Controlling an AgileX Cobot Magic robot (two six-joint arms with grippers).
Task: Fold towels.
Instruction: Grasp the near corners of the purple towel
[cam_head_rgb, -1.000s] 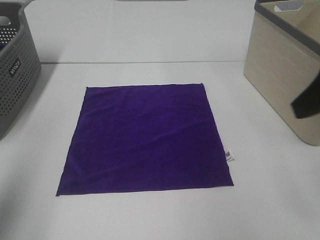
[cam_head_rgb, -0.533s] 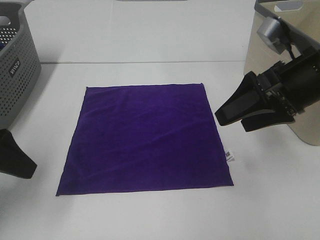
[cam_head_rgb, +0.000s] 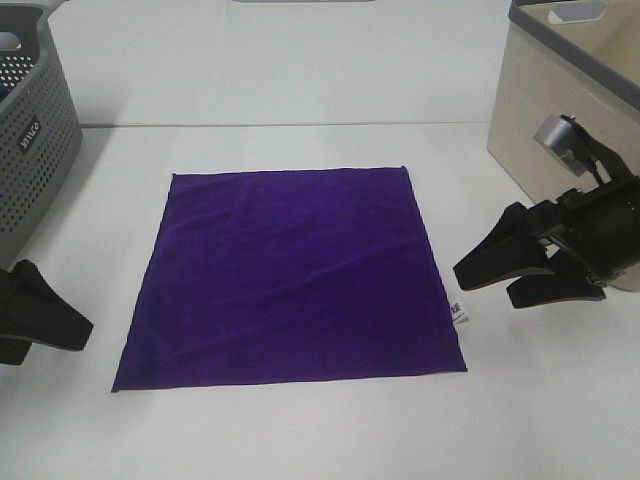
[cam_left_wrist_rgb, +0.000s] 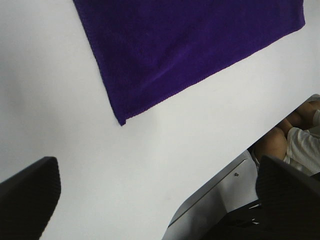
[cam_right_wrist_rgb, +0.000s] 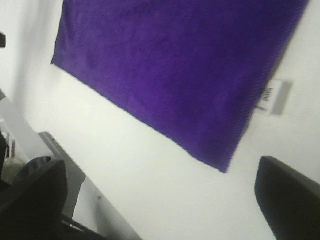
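A deep purple towel (cam_head_rgb: 290, 275) lies flat and spread out in the middle of the white table (cam_head_rgb: 300, 430). Its small white tag (cam_head_rgb: 459, 312) sits on the right edge near the front corner. My left gripper (cam_head_rgb: 50, 330) is open and empty, low over the table just left of the towel's front left corner. The left wrist view (cam_left_wrist_rgb: 155, 192) shows that corner of the towel (cam_left_wrist_rgb: 190, 45). My right gripper (cam_head_rgb: 487, 285) is open and empty, just right of the tag. The right wrist view (cam_right_wrist_rgb: 160, 197) shows the towel (cam_right_wrist_rgb: 170, 65) and the tag (cam_right_wrist_rgb: 272, 96).
A grey perforated basket (cam_head_rgb: 30, 150) stands at the back left. A beige basket (cam_head_rgb: 560, 130) stands at the back right, close behind my right arm. A seated person's legs (cam_left_wrist_rgb: 295, 140) show beyond the table's front edge.
Both arms have come into view. The right gripper moved in, then down and forward towards the tag. The left gripper came in at the lower left. The towel has not moved.
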